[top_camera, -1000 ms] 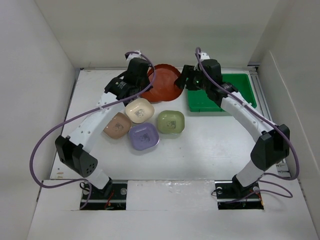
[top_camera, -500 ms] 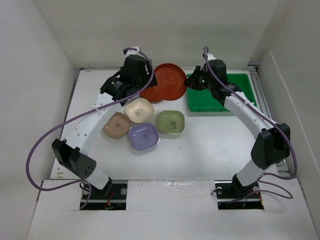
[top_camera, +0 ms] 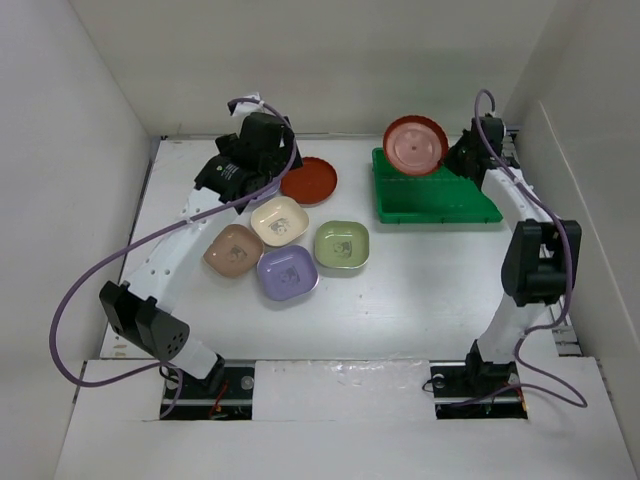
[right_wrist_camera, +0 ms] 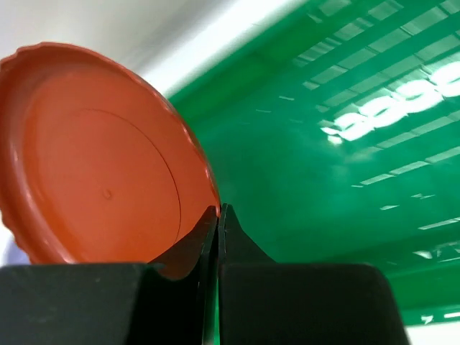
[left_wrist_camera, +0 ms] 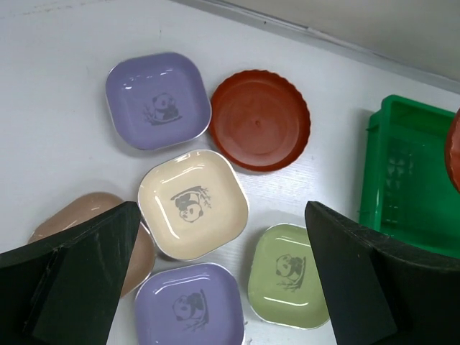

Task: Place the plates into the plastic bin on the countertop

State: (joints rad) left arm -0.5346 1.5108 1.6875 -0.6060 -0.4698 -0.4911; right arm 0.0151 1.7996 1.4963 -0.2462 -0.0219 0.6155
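Over the far left end of the green bin (top_camera: 440, 208), the right tool (right_wrist_camera: 218, 212) is clamped on the rim of a red-orange plate (top_camera: 415, 145), which is held tilted (its face turned toward the overhead camera). The left tool (left_wrist_camera: 221, 208) hangs with its fingers spread wide above the dishes lying on the white surface (top_camera: 430, 290). These are a second red-orange plate (top_camera: 308, 181), a cream dish (top_camera: 278, 220), an olive dish (top_camera: 342, 244), a tan-pink dish (top_camera: 233, 250), a near lavender dish (top_camera: 288, 272) and a far lavender dish (left_wrist_camera: 158, 100).
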